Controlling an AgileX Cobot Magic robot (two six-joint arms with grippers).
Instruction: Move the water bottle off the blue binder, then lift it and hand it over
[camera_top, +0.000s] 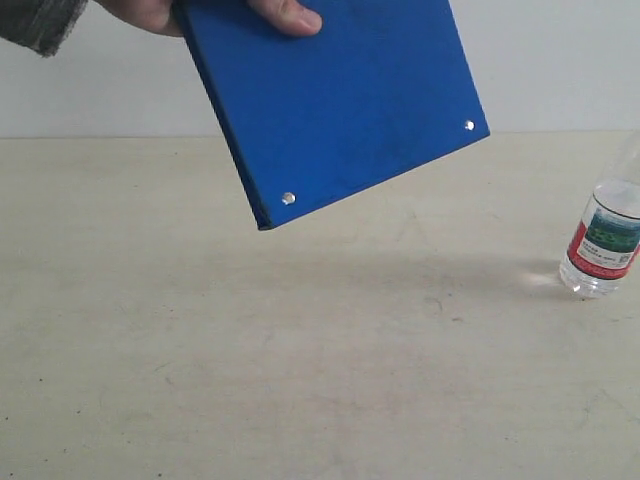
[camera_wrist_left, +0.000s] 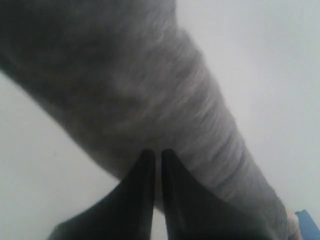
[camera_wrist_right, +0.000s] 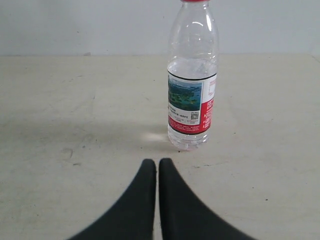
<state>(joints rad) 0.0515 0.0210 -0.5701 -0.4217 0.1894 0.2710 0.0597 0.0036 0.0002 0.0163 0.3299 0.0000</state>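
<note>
Blue and tilted, the blue binder (camera_top: 340, 100) hangs in the air above the table (camera_top: 250, 380), held from its upper edge by a person's hand (camera_top: 150, 10) in a grey sleeve (camera_top: 40, 25). Its two silver rivets (camera_top: 288, 198) sit along the lower edge, and no part of it touches the tabletop. The water bottle (camera_top: 603, 235) stands upright on the bare table at the far right of the exterior view, well apart from the binder and resting on nothing else. The right wrist view shows it straight ahead of the right gripper (camera_wrist_right: 158, 165), with its red, white and green label (camera_wrist_right: 190, 102) facing the camera and a sliver of red cap (camera_wrist_right: 194, 1) at the frame's edge.

Both pincers are closed tight, fingertips together, with nothing between them. The left gripper (camera_wrist_left: 156, 155) points up at the sleeve, with a sliver of blue at the corner of its view.

As I read it, the first step has nothing to act on, since the bottle is not on the binder and no arm is engaged with either thing. The left arm is moving fast while the person handles the binder. Once the binder lies flat, with or without the bottle on it, the next move calls for the right jaws to spread wider than the bottle's body. They would then advance level to the label and close around its middle, gently, because thin plastic dents and a tall bottle tips easily.
</note>
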